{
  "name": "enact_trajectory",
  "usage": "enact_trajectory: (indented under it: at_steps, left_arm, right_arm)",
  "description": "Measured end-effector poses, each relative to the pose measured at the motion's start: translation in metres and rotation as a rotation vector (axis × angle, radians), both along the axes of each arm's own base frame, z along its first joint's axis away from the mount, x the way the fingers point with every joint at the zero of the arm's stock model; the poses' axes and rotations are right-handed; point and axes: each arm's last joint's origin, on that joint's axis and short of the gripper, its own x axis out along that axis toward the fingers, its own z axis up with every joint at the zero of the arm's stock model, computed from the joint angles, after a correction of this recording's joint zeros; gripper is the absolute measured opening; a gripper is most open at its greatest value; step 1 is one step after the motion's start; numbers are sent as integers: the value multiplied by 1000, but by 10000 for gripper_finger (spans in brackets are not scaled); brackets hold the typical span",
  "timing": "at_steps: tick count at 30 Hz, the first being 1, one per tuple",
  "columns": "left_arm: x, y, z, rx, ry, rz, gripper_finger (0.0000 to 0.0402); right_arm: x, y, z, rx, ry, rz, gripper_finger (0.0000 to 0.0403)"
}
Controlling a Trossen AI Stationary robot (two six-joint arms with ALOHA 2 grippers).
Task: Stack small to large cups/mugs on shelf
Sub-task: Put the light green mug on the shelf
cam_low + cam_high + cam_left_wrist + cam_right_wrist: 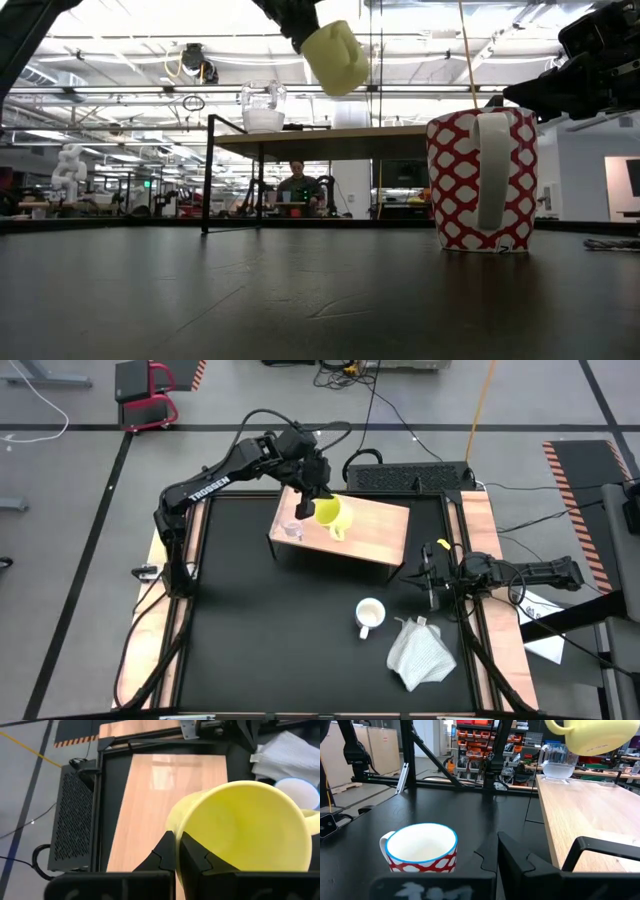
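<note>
My left gripper [308,497] holds the yellow mug [330,512] in the air over the wooden shelf [375,525], beside the clear glass cup [292,530], which stands upright on the shelf's left end. In the low view the yellow mug [335,55] hangs tilted above the shelf top [330,142] and the glass cup [262,107]. The white mug with a red pattern [370,615] stands on the black table in front of the shelf. My right gripper [430,575] rests shut at the table's right side, pointing at that mug [422,847]. My left gripper pinches the yellow mug's wall at the rim [178,837] between its two fingers [194,854]. The fingers slant down from the left. The mug is lifted clear of the shelf and tilted, with its handle [312,820] on the side away from the fingers.
A crumpled white cloth [420,655] lies near the table's front right, next to the patterned mug. A black box with cables [410,478] sits behind the shelf. Bare shelf surface [150,810] stretches to the right of the glass cup.
</note>
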Motion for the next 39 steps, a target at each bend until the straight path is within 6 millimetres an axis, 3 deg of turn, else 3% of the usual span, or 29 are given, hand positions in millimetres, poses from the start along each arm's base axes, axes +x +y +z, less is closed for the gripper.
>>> enact_trajectory:
  at_steps: [12,39]
  left_arm:
    - [10,-18,-16,69,119,-89,4]
    - [22,-18,-39,104,244,-66,4]
  right_arm:
    - [0,0,0,-1,-2,0,0]
    - [0,0,0,18,0,-1,0]
